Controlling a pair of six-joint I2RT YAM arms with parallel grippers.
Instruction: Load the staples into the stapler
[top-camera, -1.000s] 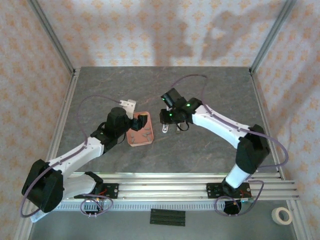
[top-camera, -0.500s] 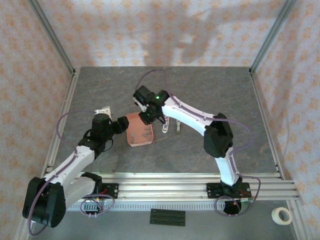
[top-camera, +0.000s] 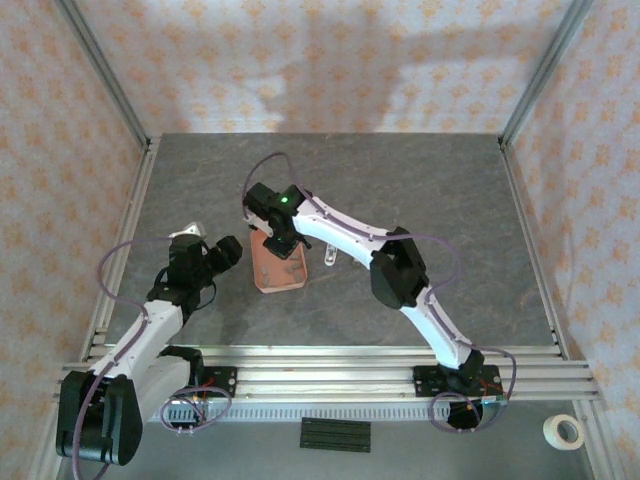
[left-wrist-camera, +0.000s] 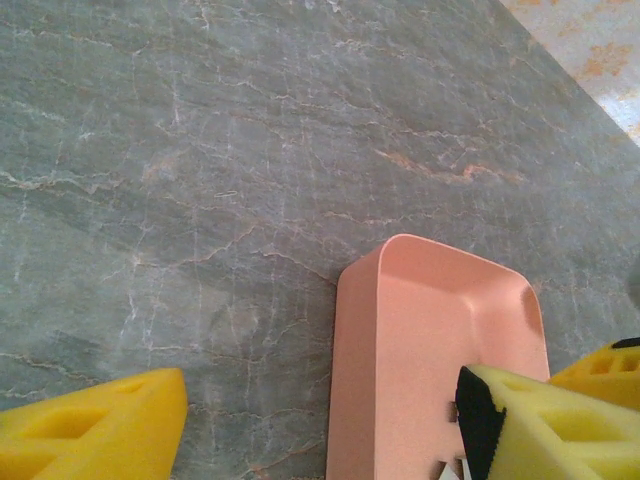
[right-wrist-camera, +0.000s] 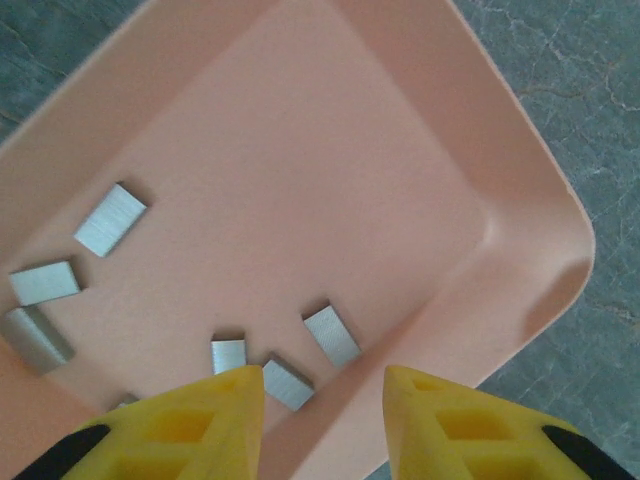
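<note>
Looking down from above, you have one salmon-pink tray (top-camera: 285, 276) lying left of the middle of the grey marbled table (top-camera: 430, 190). One stapler (top-camera: 329, 256), a slim pale piece, lies on the table just to the right of the tray, apart from both grippers. Your right gripper (top-camera: 281, 243) hangs over the far part of the tray, its arm stretched across from the near right. Your left gripper (top-camera: 228, 250) sits just left of the tray and points toward it.

On your right wrist camera, the staples (right-wrist-camera: 331, 335) lie loose on the tray floor. You can count six grey strips in plain sight: three grouped just ahead of the fingertips and three toward the left side. A sliver at the edge of the left finger may be a seventh, but you cannot tell. The two yellow fingers (right-wrist-camera: 200, 425) stand apart above the tray with nothing between them, so the right gripper is released and carries no staple.

On your left wrist camera, that gripper's two yellow fingers (left-wrist-camera: 90, 425) are spread wide, released and empty. The tray's rounded far end lies ahead of them, closer to the right finger, with bare table to its left and beyond it.
</note>
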